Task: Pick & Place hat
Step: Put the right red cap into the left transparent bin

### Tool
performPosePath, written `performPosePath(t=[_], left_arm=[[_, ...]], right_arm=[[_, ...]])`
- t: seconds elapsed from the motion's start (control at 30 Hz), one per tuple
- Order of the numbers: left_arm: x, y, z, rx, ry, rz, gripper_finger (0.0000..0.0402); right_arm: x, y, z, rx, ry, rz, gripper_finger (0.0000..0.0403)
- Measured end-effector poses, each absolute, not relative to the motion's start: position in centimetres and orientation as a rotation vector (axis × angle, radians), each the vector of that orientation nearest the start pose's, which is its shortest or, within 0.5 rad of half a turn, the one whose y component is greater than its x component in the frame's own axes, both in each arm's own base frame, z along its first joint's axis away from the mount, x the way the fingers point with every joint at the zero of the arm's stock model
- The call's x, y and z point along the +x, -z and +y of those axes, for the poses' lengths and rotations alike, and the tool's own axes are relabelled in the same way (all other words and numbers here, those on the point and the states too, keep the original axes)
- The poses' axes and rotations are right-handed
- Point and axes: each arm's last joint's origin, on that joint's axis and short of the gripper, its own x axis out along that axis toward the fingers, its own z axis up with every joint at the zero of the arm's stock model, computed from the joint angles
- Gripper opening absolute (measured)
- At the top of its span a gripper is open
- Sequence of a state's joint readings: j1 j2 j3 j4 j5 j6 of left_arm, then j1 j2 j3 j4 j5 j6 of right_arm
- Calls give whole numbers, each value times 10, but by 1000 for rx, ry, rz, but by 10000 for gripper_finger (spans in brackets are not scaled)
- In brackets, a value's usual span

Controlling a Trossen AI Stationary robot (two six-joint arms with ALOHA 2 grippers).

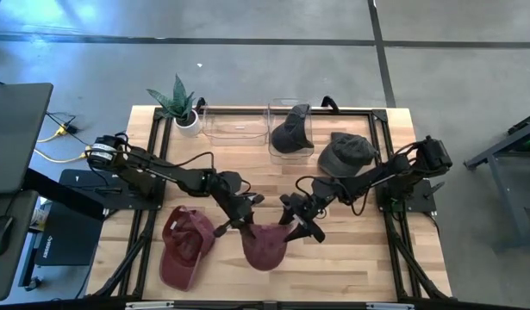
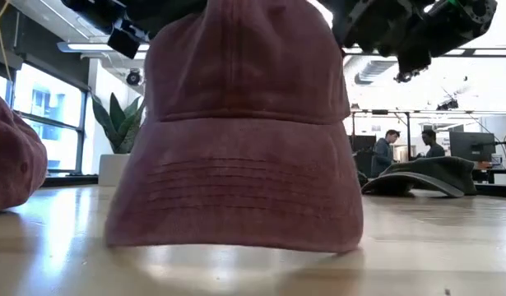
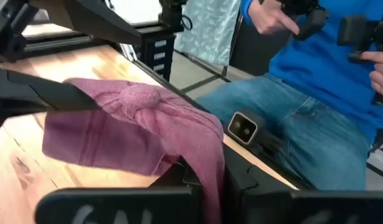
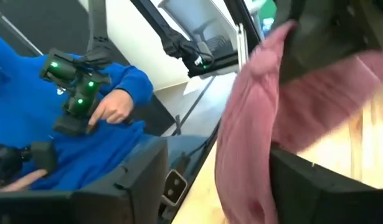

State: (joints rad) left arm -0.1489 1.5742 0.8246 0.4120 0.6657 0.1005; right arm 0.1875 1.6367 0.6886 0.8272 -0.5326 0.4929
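High view: left gripper [image 1: 239, 217] pinches an edge of the maroon hat [image 1: 264, 244] near table [image 1: 359, 258] centre-front, right gripper is open at its edge; low view: hat brim rests on wood; wrist views: fabric clamped between left fingers, right fingers open around it.

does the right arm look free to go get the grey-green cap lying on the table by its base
Probably not yet: the right gripper is open around the maroon cloth cap, which the left gripper pinches. The grey-green cap itself lies uncovered on the table.
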Motion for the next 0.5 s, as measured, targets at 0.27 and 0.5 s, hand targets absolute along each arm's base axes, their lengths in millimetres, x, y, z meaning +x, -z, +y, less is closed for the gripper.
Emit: performPosePath(t=[0.27,0.5], left_arm=[[322,-216,-65,17,778,281,4],[322,-214,-64,-6,743,313,3]], right_arm=[[326,-210,76,360,-691,217,240],[334,-209,70,363,-670,215,239]])
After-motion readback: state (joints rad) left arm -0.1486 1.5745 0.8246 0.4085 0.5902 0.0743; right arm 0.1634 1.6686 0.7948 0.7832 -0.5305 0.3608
